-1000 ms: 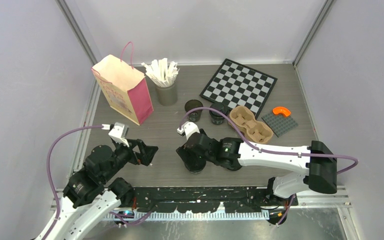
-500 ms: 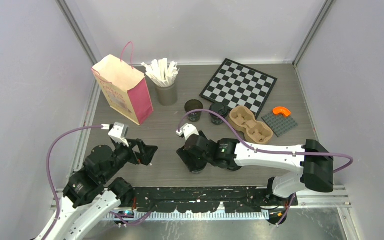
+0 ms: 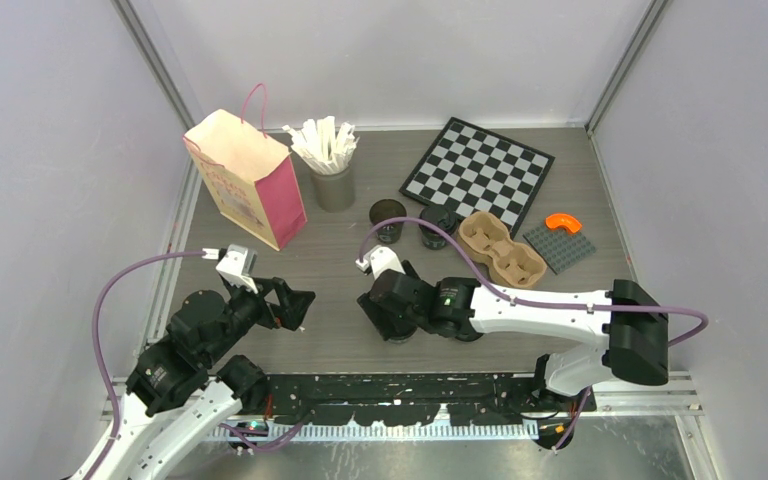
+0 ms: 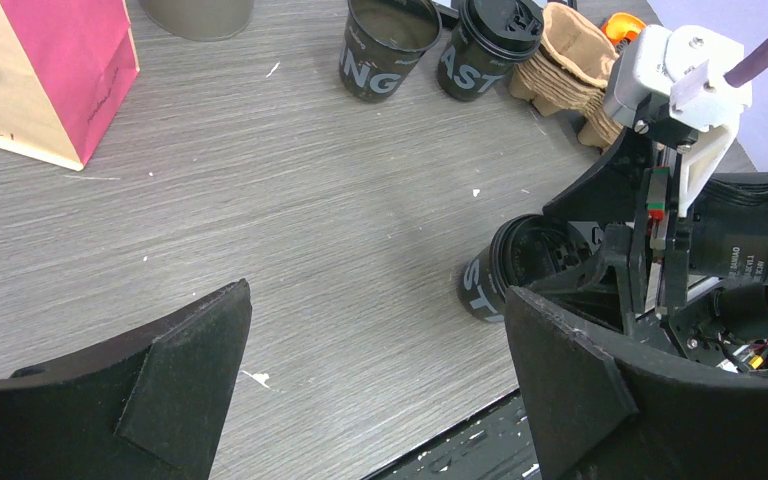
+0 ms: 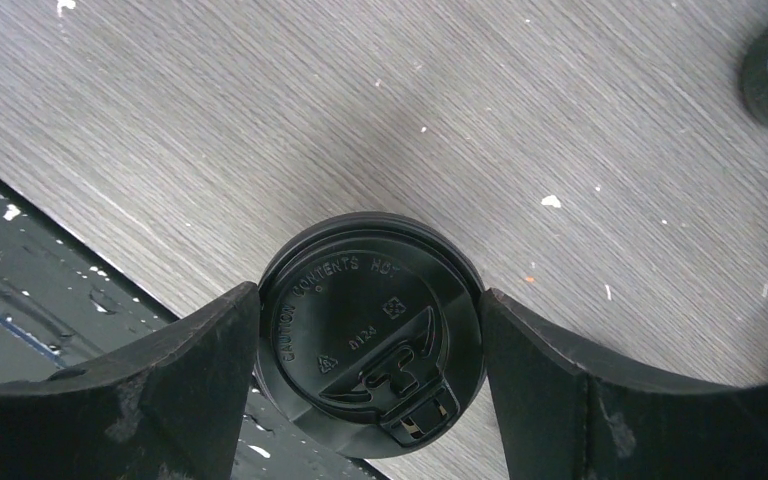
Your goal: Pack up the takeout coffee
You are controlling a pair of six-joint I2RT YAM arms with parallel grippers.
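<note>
Straddling a lidded black coffee cup (image 5: 370, 330) that stands on the grey surface (image 5: 260, 120), the right fingers (image 5: 190, 370) flank its lid closely on both sides; they have closed on it. The left fingers (image 4: 160, 390) gape wide, holding nothing. Beyond them stand an open cup (image 4: 385, 45) and a second lidded cup (image 4: 488, 45), just beside the pulp carrier (image 4: 570, 60).

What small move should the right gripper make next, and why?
Probably shift the lidded cup slightly with the right gripper, then let go: its fingers have closed on it from both sides, and the cup stands upright on the table.
</note>
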